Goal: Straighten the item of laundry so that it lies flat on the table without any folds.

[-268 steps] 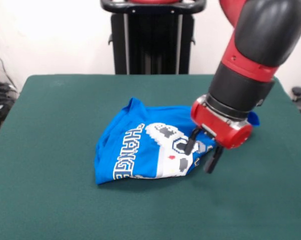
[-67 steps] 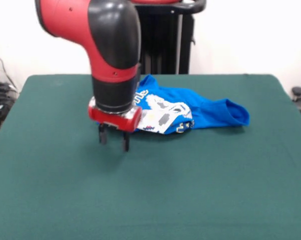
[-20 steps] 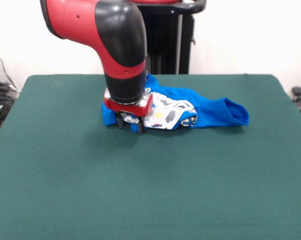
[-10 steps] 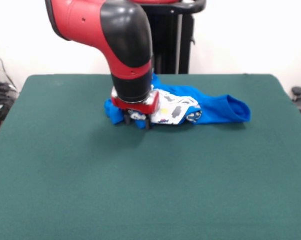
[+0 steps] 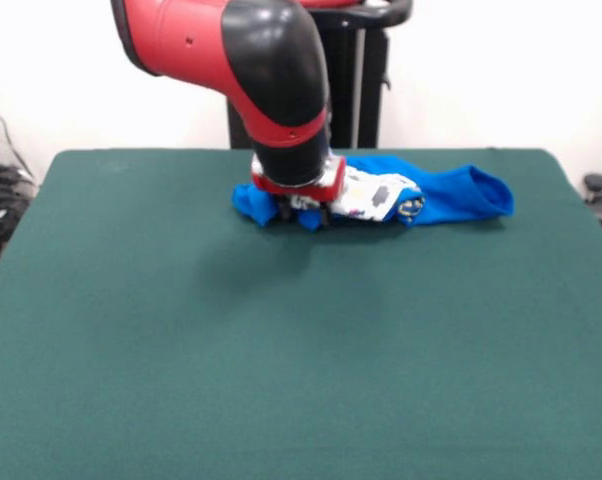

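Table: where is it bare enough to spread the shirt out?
The table is bare across its whole near half, and left of the tool. Crowded only at the far middle, where the bunched T-shirt lies under the tool.

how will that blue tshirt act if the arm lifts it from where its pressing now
The T-shirt is bunched into a soft, rumpled roll, so it is probably floppy and would sag and drape from one held point. It looks thin and light for its spread. On the felt-like table it would likely drag and bunch rather than slide flat under the end effector.
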Robot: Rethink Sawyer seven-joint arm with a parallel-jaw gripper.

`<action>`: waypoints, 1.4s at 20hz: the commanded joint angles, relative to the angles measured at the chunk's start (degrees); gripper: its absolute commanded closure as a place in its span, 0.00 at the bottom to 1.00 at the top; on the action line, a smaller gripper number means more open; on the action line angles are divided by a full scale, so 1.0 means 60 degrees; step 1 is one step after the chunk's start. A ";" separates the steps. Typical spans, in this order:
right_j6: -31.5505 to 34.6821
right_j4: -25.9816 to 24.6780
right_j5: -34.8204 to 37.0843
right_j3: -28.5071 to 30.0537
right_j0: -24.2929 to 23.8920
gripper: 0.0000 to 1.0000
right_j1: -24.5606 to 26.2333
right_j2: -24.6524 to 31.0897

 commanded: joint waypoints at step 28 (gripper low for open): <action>0.2361 0.0123 0.3067 0.0173 0.0724 0.00 -0.0064 -0.0100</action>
